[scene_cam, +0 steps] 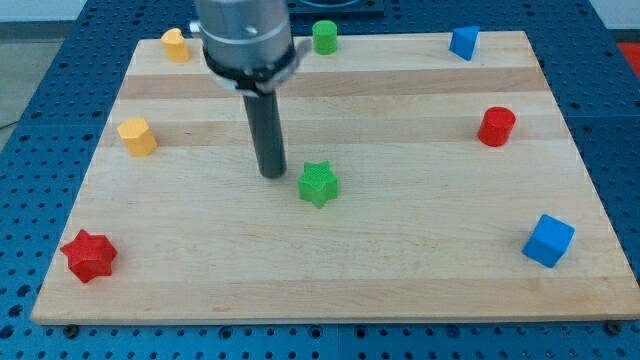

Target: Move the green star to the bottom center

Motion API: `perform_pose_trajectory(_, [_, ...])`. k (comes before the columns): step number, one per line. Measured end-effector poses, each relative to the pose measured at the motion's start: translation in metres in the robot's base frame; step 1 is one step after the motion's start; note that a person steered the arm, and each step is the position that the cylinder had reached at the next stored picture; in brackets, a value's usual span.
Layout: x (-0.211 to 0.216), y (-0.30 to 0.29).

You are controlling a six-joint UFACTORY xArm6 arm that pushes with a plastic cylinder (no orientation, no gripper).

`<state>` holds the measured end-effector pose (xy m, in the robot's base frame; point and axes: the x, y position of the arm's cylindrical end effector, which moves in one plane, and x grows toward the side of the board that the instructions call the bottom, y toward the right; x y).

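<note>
Down at the near edge sits the red star (89, 255), far off to the view's left and well below my tip (272, 174). Across the wooden bench (330, 290), the blue cube (548, 240) holds the near right corner, well apart from the tool. Now the middle: the green star (319, 184) lies just beside my tip, to its right and a touch nearer the camera, a thin gap between them, no contact that I can see. The tool is a plain dark rod, with nothing to clench or release, standing upright on the wood. Further back, a yellow block (137, 136) sits well left of the tip, and a red cylinder (496, 126) far right. Along the far edge: another yellow block (176, 45), a green cylinder (324, 37) just right of the arm's grey housing (245, 40), and a blue block (463, 43) far right.
</note>
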<state>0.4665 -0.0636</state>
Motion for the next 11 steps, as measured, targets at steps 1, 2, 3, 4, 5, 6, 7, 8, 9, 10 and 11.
perform_pose_trajectory(1, [0.035,0.018])
perform_pose_trajectory(2, [0.018,0.004])
perform_pose_trajectory(3, [-0.028,0.0])
perform_pose_trajectory(4, [-0.042,0.034])
perform_pose_trajectory(5, [-0.01,0.046])
perform_pose_trajectory(6, [0.031,0.046])
perform_pose_trajectory(7, [0.024,0.046])
perform_pose_trajectory(8, [0.005,0.047])
perform_pose_trajectory(9, [0.02,0.064])
perform_pose_trajectory(10, [0.052,0.065])
perform_pose_trajectory(11, [0.062,0.064])
